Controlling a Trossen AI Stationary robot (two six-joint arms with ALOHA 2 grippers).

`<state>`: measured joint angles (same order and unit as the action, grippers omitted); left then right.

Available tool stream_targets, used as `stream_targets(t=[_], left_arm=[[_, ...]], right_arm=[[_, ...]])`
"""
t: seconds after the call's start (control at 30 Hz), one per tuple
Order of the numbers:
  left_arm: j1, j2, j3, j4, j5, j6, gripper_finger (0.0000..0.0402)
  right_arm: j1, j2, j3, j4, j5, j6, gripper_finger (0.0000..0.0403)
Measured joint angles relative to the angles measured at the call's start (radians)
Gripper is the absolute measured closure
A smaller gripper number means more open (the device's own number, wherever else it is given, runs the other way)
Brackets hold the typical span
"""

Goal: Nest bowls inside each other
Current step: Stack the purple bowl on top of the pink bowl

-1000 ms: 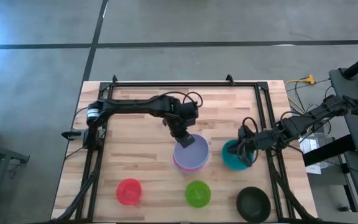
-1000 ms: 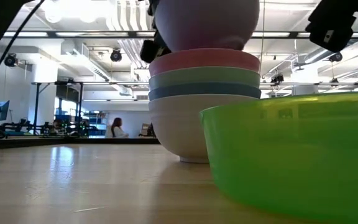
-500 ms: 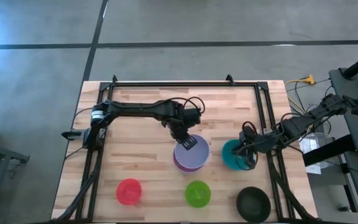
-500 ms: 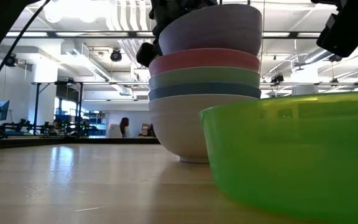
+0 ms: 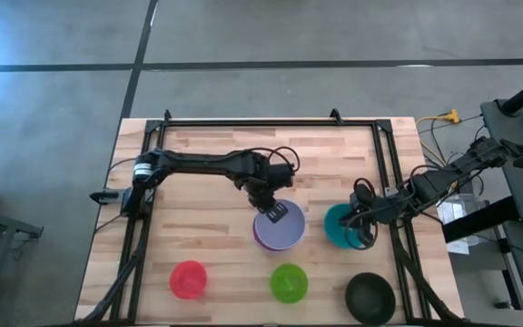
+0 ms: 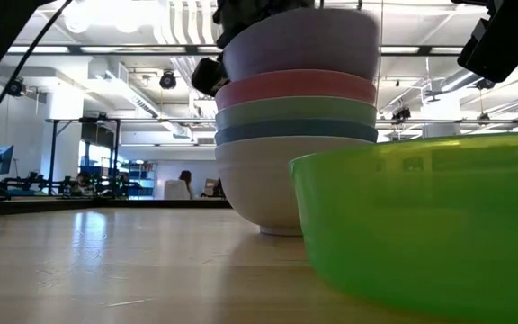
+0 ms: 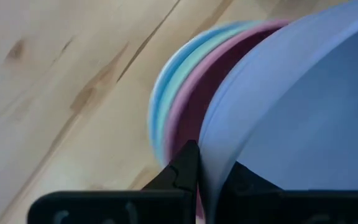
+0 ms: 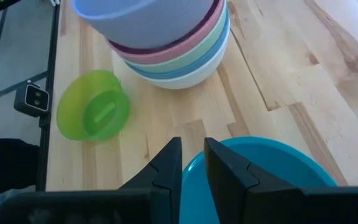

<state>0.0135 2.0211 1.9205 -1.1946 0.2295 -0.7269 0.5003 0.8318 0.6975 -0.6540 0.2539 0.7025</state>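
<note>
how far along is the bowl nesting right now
Roughly half. Done: white, blue, pale green and pink bowls sit nested as a stack. In hand: the left gripper pinches the lavender bowl onto the stack, while the right gripper is empty above the teal bowl. Left: teal, red, bright green and black bowls.

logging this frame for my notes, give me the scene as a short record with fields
stack: lavender bowl on top, then pink, pale green, blue, white bowl at the bottom
left gripper: shut on the lavender bowl's rim, at the stack
right gripper: fingers slightly open above the teal bowl
loose bowls: red bowl, bright green bowl, black bowl along the table's near edge; teal bowl below the right gripper
left to nest: teal, red, bright green, black
</note>
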Motion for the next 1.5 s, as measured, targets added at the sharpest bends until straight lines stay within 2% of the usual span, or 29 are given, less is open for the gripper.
stream_targets(t=[0.13,0.47,0.6,0.73,1.17,1.3,1.5], left_arm=[[-0.004,0.033,0.000,-0.066,0.003,0.003,0.0401],[-0.007,0.049,0.002,-0.042,0.007,0.008,0.0401],[-0.007,0.049,0.001,-0.038,0.006,0.068,0.0398],[-0.006,0.050,0.001,-0.043,0.004,0.087,0.0367],[-0.006,0.045,0.000,-0.033,0.007,0.081,0.0217],[-0.006,0.042,0.013,-0.035,0.008,0.079,0.0197],[-0.004,0.042,0.042,-0.035,0.000,0.079,0.0193]], right_arm=[[0.000,0.000,0.000,0.000,0.000,0.001,0.0339],[0.010,0.000,0.000,0.002,0.000,0.046,0.0339],[0.027,0.000,0.000,0.002,0.000,0.047,0.0339],[0.038,0.000,0.000,0.002,0.000,0.057,0.0339],[0.043,0.000,0.000,0.007,0.000,0.058,0.0339],[0.043,0.000,0.000,0.007,0.000,0.058,0.0339],[0.043,0.000,0.000,0.008,0.001,0.057,0.0339]])
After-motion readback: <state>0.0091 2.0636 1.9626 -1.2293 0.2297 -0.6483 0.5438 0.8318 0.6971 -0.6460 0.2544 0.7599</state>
